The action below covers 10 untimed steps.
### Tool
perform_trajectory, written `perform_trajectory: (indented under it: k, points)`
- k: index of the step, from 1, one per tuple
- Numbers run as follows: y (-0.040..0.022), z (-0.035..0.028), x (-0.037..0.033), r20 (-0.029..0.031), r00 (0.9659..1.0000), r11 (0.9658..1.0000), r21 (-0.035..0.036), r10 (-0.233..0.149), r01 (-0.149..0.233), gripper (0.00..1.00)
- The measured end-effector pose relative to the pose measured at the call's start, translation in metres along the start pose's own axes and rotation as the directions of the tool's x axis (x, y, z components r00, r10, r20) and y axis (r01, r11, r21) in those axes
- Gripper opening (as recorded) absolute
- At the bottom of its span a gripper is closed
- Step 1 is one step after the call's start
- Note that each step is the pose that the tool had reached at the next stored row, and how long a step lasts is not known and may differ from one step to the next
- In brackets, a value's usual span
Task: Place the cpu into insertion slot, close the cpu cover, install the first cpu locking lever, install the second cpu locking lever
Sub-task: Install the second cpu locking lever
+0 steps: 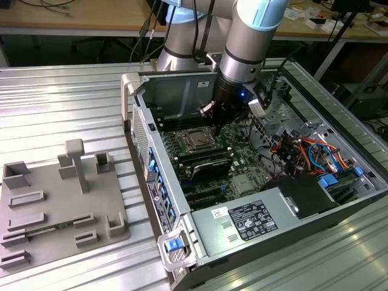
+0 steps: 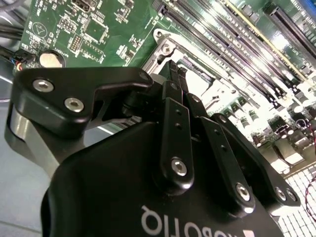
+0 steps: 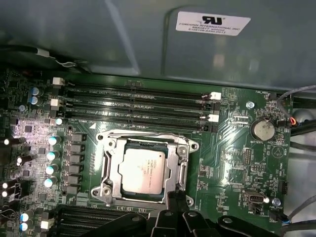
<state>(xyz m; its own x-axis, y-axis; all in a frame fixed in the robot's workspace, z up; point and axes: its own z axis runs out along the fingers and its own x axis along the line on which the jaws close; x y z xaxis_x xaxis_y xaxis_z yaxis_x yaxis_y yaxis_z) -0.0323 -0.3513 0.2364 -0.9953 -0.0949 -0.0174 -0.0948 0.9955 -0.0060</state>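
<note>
First wrist view: the cpu (image 3: pixel 142 171) sits in the insertion slot (image 3: pixel 106 190), cpu cover (image 3: pixel 148 137) seemingly down around it. Gripper (image 3: pixel 178 201) jaws closed, empty, at the socket's edge; a sideways slip could scrape the motherboard (image 3: pixel 237 158).

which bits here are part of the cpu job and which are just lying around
Part of the job:
- cpu, seated in the slot
- slot
- cover, lying down around the cpu
- hand, at the slot's edge

Just there:
- grey fixture tray, outside the case
- power supply
- memory slots
- coin battery
</note>
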Motion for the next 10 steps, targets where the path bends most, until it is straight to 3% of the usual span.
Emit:
perform_trajectory:
  k: [6,10]
  points:
    - [-0.0054,-0.0026,0.0004,-0.0014,1.0,0.9999,0.0136,0.0,0.0,0.11]
    - [-0.0086,-0.0029,0.0007,-0.0016,1.0,0.9999,0.0157,0.0,0.0,0.11]
